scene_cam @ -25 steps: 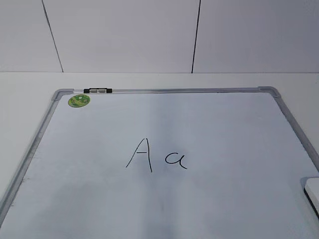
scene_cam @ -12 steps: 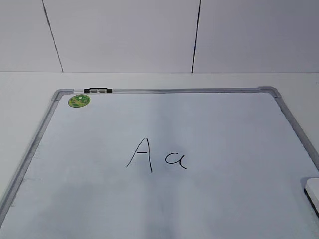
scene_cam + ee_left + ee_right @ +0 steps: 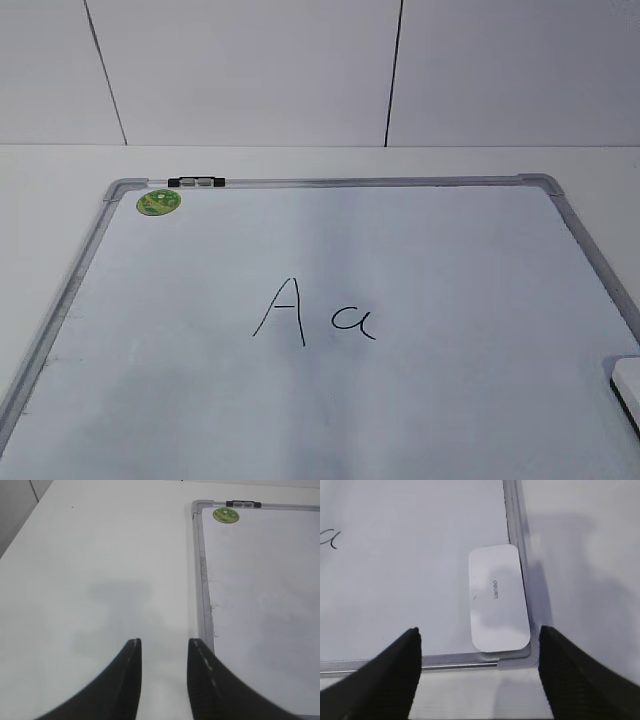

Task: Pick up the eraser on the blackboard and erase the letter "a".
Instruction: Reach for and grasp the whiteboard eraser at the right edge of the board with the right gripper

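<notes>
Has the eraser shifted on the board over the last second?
No. In the exterior view the eraser sits at the same spot against the blackboard frame's right edge, lower right of the letter "a".

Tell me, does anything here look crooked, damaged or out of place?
Nothing stands out. The blackboard lies flat with "A" and the letter "a" cleanly written. The eraser sits flat in the board's corner against the frame. The only blemish is some dark scuffing along the frame's left edge.
</notes>
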Tool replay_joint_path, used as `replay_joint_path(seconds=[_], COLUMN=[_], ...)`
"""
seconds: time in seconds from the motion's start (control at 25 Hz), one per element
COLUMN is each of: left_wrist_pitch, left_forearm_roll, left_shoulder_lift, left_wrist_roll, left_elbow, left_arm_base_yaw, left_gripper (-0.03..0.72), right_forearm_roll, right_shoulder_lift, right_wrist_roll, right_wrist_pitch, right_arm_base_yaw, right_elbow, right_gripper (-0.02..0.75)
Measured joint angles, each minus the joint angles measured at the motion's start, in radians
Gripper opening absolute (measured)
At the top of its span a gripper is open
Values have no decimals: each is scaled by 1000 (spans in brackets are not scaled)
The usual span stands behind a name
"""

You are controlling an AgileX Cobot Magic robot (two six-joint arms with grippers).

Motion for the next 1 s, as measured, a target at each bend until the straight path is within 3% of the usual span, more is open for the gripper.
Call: replay_joint_path(seconds=[0.44,1.0], left_wrist_pitch=[0,0], left_forearm_roll=[0,-7], left_shoulder_lift=[0,0], left_wrist_roll=[0,0], left_elbow=[0,0], left_arm_base_yaw=[0,0], left_gripper=[235,235], right_forearm_roll=[46,105], right_shoulder_lift=[191,416], right_wrist_roll=[0,0], right_wrist_pitch=[-5,-145], right_arm_base_yaw=[0,0], right_elbow=[-2,-15], right_gripper=[560,560])
